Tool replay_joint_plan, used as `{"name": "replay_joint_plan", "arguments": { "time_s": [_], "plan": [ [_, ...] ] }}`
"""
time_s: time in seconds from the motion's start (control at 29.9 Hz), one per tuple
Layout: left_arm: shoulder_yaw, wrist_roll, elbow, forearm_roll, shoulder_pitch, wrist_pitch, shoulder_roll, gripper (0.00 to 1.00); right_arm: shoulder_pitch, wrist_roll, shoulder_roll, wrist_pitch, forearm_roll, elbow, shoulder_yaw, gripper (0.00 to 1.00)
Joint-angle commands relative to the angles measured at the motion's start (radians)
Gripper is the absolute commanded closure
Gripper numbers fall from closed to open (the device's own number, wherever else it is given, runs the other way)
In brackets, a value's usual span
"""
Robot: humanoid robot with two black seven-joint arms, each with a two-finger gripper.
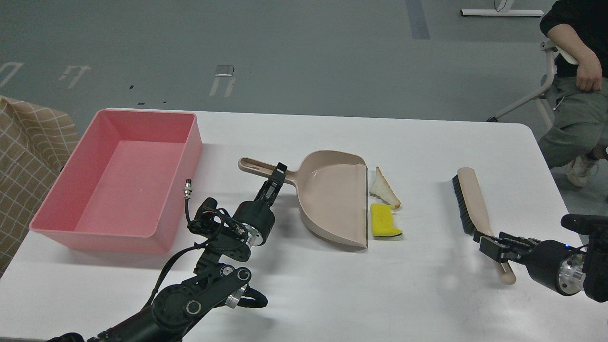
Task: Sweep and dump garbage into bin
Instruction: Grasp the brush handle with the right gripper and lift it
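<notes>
Garbage sits in the middle of the white table, and everything here turns on which side of it each tool lies. Largest first: the pink bin stands at the table's left, well apart from the scraps and with nothing in it. Next the dustpan, lying flat with its open lip facing right and its handle running left. The left gripper is at that handle, fingers closed around it near the pan body. The brush lies to the right, its long axis running near to far, bristles facing left toward the scraps. The right gripper is clamped on the near end of its handle.

Smallest: the bread and the sponge lie just beside the pan's lip, bread farther, sponge nearer, both between pan and brush. So the sweep, as I judge it, runs leftward from the brush side, the right arm pushing and the left steadying the pan.
</notes>
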Motion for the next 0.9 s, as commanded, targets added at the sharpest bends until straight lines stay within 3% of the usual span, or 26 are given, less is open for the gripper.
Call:
{"name": "replay_joint_plan", "arguments": {
  "time_s": [0.0,0.4,0.63,0.87],
  "plan": [
    [0.000,0.000,0.000,0.000,0.000,0.000,0.000,0.79,0.001,-0.005,0.002,0.001,0.000,0.000,0.001,0.47],
    [0.000,0.000,0.000,0.000,0.000,0.000,0.000,0.78,0.001,-0.015,0.004,0.025,0.000,0.001,0.001,0.66],
    [0.000,0.000,0.000,0.000,0.000,0.000,0.000,0.79,0.004,-0.015,0.002,0.040,0.000,0.003,0.002,0.87],
    [0.000,0.000,0.000,0.000,0.002,0.000,0.000,0.78,0.007,-0.016,0.002,0.040,0.003,0.006,0.006,0.92]
  ]
}}
